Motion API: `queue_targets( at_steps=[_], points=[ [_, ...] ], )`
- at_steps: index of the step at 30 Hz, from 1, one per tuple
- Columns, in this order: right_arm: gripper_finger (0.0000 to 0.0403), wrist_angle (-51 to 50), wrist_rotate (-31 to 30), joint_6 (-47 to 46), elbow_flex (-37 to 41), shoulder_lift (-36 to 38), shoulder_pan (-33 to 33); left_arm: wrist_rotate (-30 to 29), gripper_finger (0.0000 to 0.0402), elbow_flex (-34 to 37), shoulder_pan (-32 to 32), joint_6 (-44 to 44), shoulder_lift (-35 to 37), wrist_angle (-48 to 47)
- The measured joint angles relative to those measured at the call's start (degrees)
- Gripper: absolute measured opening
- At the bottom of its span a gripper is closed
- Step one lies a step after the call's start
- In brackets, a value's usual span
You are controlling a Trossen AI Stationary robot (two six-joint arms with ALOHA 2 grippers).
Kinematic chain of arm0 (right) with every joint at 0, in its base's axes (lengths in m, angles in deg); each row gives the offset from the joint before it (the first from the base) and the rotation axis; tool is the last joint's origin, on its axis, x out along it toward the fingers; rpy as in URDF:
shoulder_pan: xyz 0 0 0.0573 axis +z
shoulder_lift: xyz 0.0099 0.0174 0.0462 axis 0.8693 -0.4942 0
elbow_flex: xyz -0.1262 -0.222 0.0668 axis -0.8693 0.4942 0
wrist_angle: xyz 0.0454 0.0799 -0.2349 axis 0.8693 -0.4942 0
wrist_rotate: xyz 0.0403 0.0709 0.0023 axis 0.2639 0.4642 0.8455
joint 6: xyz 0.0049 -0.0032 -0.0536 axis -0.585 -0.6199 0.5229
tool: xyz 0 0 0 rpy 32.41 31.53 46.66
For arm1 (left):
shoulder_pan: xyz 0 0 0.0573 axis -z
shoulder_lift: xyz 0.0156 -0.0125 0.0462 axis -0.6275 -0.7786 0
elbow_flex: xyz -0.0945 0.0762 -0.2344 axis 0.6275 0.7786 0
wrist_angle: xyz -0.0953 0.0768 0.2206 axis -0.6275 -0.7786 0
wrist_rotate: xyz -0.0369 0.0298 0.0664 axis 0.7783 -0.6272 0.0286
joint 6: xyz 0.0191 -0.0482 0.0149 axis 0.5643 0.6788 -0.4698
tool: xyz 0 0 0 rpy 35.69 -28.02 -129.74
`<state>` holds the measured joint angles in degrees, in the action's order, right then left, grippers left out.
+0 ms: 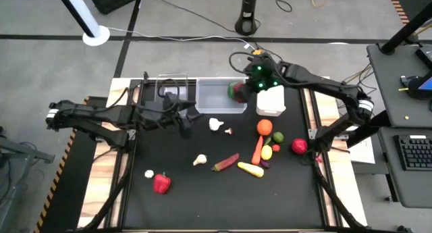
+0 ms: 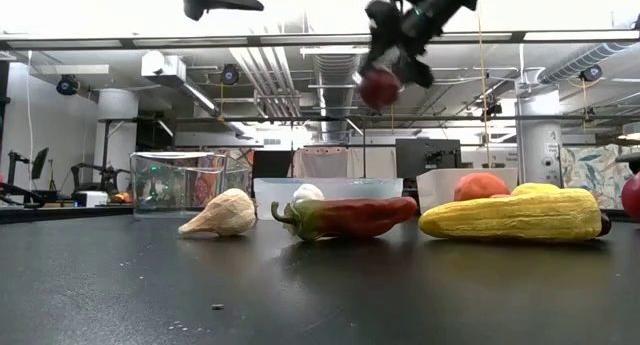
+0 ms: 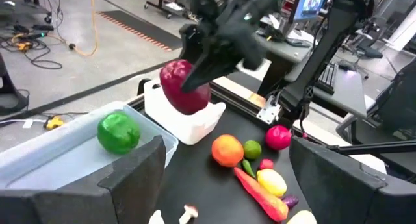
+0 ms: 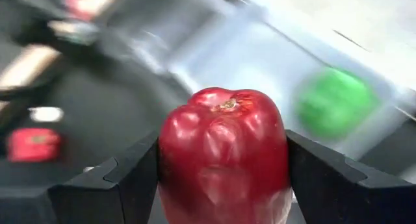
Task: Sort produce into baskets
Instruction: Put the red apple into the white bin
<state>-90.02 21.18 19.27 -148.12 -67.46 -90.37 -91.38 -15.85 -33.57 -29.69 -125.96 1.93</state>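
While right claw [image 4: 221, 175] grips red pepper [image 4: 224, 152] above wide clear bin [image 1: 221, 98], left claw [image 3: 224, 178] gapes empty near narrow clear bin [image 1: 170, 88].

Glossy red pepper [image 4: 223, 156], matt black table [image 1: 202, 192]

Red pepper [image 4: 224, 156] between dark pincer [image 4: 221, 178] fingers; green pepper [image 3: 119, 133] in clear bin [image 3: 52, 165]; black table [image 1: 202, 192].
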Motion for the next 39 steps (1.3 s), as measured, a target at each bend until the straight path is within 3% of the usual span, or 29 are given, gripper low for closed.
queue_targets(
  at_steps=[10, 21, 39],
  points=[
    [0.028, -17.23, -16.61, -5.76, 0.01, -0.94, -8.45, -0.04, 0.0307, 0.0, -0.17, -1.44, 1.56, -0.21],
    [0.0284, -16.96, -17.65, -3.69, 0.55, -8.63, -14.97, -0.13, 0.0307, 0.0, -0.54, -1.96, 1.95, -1.26],
    [0.0299, -12.46, -18.59, -2.1, 0.72, -15.12, -15.07, -0.28, 0.0307, 0.0, -0.54, -1.95, 2.36, -1.93]
  ],
)
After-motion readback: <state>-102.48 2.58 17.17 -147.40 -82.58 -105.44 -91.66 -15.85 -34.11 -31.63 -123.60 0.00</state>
